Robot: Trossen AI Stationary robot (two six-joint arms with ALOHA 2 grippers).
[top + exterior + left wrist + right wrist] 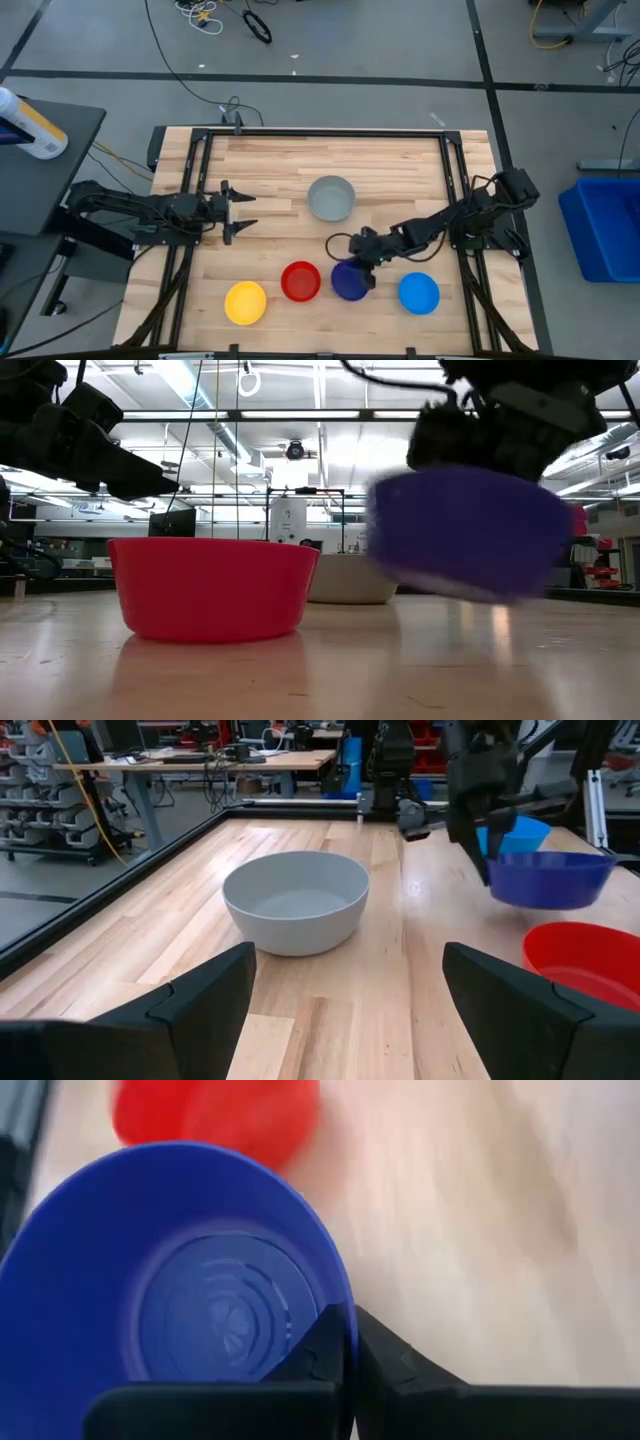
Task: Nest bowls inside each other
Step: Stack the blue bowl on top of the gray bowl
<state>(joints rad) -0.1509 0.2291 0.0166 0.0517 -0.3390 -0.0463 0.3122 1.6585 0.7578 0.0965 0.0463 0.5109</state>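
A dark blue bowl (348, 283) hangs just above the table at the near middle, between the red bowl (300, 281) and a lighter blue bowl (418, 293). My right gripper (363, 264) is shut on it. The yellow bowl (245, 302) stands near left and the grey bowl (331, 197) at the table's middle, each on its base. At the left, my left gripper (243, 212) stands open and holds nothing, its fingers pointing toward the grey bowl (296, 900). My right gripper pinches the dark blue bowl's rim (344, 1318) on its far right side, one finger inside the bowl and one outside. The fingers (390, 1355) slant down from the table's far right. The bowl (465, 535) is lifted clear of the table, slightly tilted, its mouth up.
The red bowl (210, 588) stands just left of the lifted bowl. A black frame (320, 133) runs along the table's edges. Bare wood lies between the grey bowl and the near row of bowls.
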